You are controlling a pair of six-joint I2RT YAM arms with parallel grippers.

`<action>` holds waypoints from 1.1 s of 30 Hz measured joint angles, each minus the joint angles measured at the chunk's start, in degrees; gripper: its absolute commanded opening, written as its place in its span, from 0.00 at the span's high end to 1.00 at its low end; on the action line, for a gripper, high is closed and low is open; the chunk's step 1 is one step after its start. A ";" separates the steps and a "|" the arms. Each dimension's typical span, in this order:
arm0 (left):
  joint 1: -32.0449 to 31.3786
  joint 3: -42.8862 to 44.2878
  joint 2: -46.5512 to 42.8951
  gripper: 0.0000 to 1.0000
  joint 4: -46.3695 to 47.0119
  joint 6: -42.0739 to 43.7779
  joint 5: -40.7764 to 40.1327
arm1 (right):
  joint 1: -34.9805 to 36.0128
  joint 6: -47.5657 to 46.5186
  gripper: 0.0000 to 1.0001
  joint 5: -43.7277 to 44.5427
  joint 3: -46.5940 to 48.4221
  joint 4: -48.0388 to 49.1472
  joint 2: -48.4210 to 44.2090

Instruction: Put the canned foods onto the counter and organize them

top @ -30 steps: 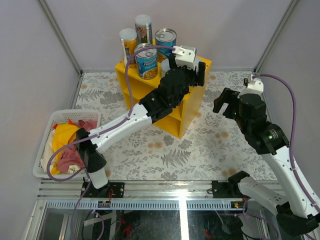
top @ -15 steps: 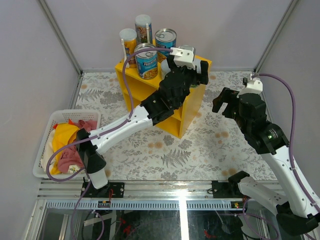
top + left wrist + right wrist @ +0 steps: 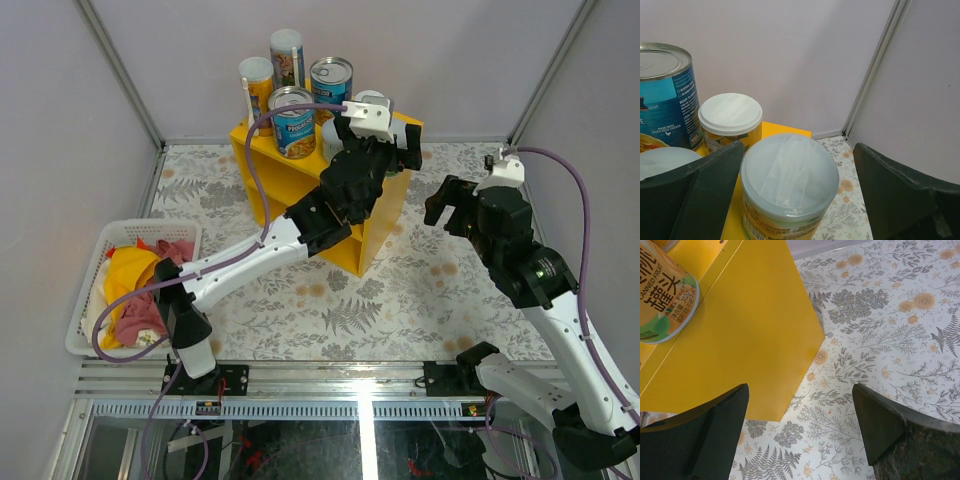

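Observation:
The yellow counter (image 3: 385, 215) stands at the back of the table with canned foods on its top: two blue-labelled cans (image 3: 294, 122), two tall slim tubes (image 3: 257, 85) and short pale-lidded cans. My left gripper (image 3: 375, 140) hovers open over the counter's right end. In the left wrist view its fingers (image 3: 700, 195) stand wide on either side of a pale-lidded can (image 3: 789, 172) without touching it. A white-lidded can (image 3: 730, 114) and a blue can (image 3: 665, 95) stand behind. My right gripper (image 3: 445, 205) hangs open and empty to the right of the counter (image 3: 740, 340).
A white laundry basket (image 3: 90, 290) with red and yellow cloth sits at the left edge. Grey walls and metal corner posts (image 3: 120, 70) close in the back. A fruit-labelled can (image 3: 665, 295) shows at the counter's edge in the right wrist view.
My left gripper's jaws have spread wider apart around the pale-lidded can, and the wrist has shifted slightly right. The right arm has not moved.

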 measured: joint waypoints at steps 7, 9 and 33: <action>-1.92 -1.66 -1.16 0.08 2.36 2.01 -1.03 | 0.00 -0.96 0.11 -0.92 0.70 0.33 0.13; -2.45 -1.84 -1.77 0.08 2.95 2.62 -1.31 | 0.00 -1.29 0.12 -1.27 1.05 0.76 0.26; -10.54 -5.57 -10.93 0.08 14.40 16.52 -10.12 | 0.00 -2.12 0.57 -12.83 8.28 7.98 9.57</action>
